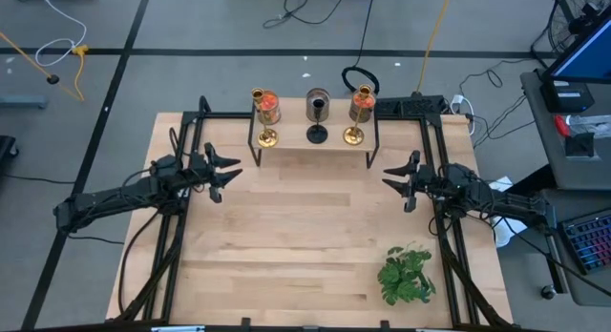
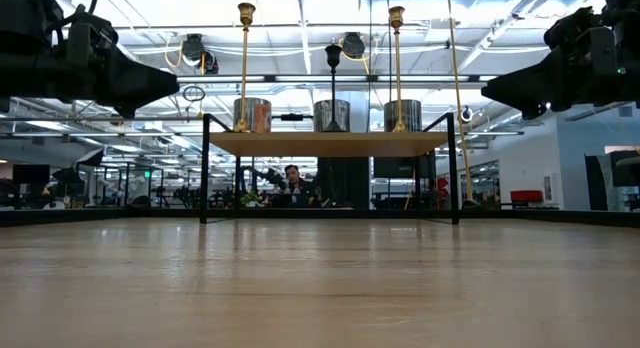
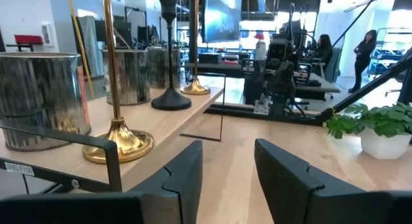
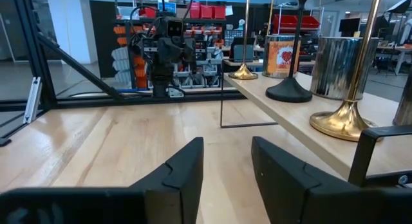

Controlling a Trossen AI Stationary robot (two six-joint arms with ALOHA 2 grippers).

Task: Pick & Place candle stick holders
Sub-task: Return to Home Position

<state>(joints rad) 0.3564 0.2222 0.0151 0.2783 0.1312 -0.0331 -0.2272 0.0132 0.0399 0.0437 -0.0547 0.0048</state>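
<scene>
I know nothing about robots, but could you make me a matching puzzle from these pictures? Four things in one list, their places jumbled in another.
Things
1. black candle stick holder
2. plant
3. left gripper
4. right gripper

Places
A. near part of the table, on the right arm's side
B. open, by the left end of the shelf
C. mid-shelf, between the two gold candle stick holders
D. open, by the shelf's right end

Pairs: 1-C, 2-A, 3-B, 4-D.

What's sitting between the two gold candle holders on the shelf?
The black candle holder stands between them on the shelf, clearest in the high view.
</scene>
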